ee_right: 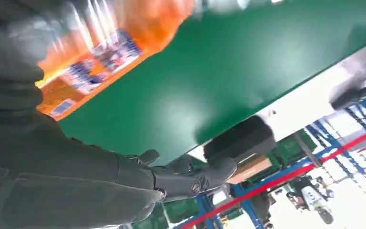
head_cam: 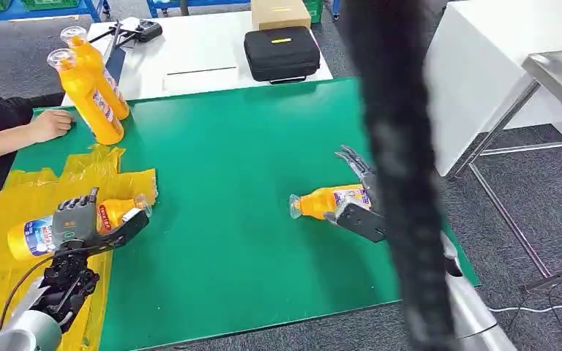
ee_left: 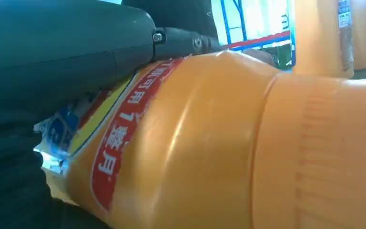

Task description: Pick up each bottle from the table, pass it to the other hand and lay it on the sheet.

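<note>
Yellow sheet (head_cam: 15,270) is seen in the head view under the left hand (head_cam: 80,223), whose fingers are wrapped around a lying orange bottle (head_cam: 33,235); this bottle is judged delivered but not yet let go. A second bottle (head_cam: 329,201) lies on the green table (head_cam: 234,190) right against the right hand (head_cam: 355,205), whose fingers are spread beside it; whether a grip is made cannot be told. Two more bottles (head_cam: 91,91) stand well beyond the left hand, near a person's hand (head_cam: 50,124), so most of the task is judged left.

From the left wrist, the held bottle (ee_left: 209,143) is pressed under a dark finger (ee_left: 181,43).

From the right wrist, the blurred bottle (ee_right: 119,43) lies close to the palm, fingers (ee_right: 190,179) extended past it.
</note>
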Controlling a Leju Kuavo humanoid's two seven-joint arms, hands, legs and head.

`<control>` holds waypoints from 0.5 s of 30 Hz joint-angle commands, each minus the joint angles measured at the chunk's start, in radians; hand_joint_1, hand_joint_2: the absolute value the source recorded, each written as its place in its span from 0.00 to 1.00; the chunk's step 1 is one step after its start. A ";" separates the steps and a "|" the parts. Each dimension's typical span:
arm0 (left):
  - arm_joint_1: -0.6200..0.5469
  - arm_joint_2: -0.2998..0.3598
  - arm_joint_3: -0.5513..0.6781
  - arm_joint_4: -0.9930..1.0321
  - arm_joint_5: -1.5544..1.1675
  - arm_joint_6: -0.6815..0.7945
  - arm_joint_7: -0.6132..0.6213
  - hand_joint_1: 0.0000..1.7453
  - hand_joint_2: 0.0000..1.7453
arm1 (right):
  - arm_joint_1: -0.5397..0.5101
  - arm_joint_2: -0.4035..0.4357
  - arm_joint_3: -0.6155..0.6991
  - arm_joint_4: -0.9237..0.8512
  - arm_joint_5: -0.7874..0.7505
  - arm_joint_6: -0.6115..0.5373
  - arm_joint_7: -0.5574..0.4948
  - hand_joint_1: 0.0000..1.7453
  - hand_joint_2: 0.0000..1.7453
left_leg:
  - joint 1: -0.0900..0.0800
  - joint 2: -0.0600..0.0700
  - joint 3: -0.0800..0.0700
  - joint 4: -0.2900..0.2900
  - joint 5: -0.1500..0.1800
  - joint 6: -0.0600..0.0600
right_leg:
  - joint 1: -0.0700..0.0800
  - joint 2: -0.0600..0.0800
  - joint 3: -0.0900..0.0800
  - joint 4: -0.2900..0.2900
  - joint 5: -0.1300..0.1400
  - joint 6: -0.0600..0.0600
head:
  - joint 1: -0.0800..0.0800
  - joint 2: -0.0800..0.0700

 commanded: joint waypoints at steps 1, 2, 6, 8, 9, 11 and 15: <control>0.003 -0.019 0.021 0.072 0.067 -0.009 -0.106 0.00 0.00 | -0.027 -0.058 -0.040 0.030 0.038 0.022 0.033 0.00 0.00 | 0.000 0.001 0.003 0.000 -0.001 -0.003 | 0.000 -0.001 0.003 0.000 -0.001 0.000 | 0.000 0.000; 0.003 -0.019 0.021 0.072 0.067 -0.009 -0.106 0.00 0.00 | -0.027 -0.058 -0.040 0.030 0.038 0.022 0.033 0.00 0.00 | 0.001 0.001 0.003 0.000 -0.001 -0.003 | 0.001 -0.002 0.004 0.000 -0.002 0.000 | 0.000 0.000; 0.003 -0.019 0.021 0.072 0.067 -0.009 -0.106 0.00 0.00 | -0.027 -0.058 -0.040 0.030 0.038 0.022 0.033 0.00 0.00 | 0.000 -0.001 0.001 0.000 0.001 -0.001 | 0.000 -0.003 0.002 0.000 -0.001 0.000 | 0.000 0.000; 0.003 -0.019 0.021 0.072 0.067 -0.009 -0.106 0.00 0.00 | -0.027 -0.058 -0.040 0.030 0.038 0.022 0.033 0.00 1.00 | 0.000 -0.002 0.001 0.000 0.002 -0.001 | 0.000 -0.003 0.003 0.000 -0.001 0.000 | 0.000 0.000; 0.008 -0.025 0.025 0.057 0.088 0.001 -0.137 0.00 0.00 | -0.032 -0.061 -0.041 0.042 0.045 0.026 0.037 0.00 1.00 | 0.000 -0.001 0.001 0.000 0.001 -0.001 | 0.001 -0.003 0.003 -0.001 -0.001 0.000 | 0.000 0.000; 0.004 -0.042 0.030 0.033 0.122 -0.001 -0.195 0.00 0.00 | -0.038 -0.074 -0.053 0.065 0.044 0.032 0.040 0.00 1.00 | -0.001 -0.003 0.000 0.000 0.002 0.000 | 0.000 -0.004 0.002 0.000 -0.001 0.000 | 0.000 0.000; 0.018 -0.070 0.048 -0.081 0.317 -0.061 -0.345 0.00 0.00 | -0.066 -0.095 -0.067 0.133 0.050 0.039 0.041 0.00 1.00 | 0.000 -0.004 0.000 0.001 0.001 -0.002 | 0.001 -0.006 0.003 0.000 -0.002 0.000 | 0.000 0.000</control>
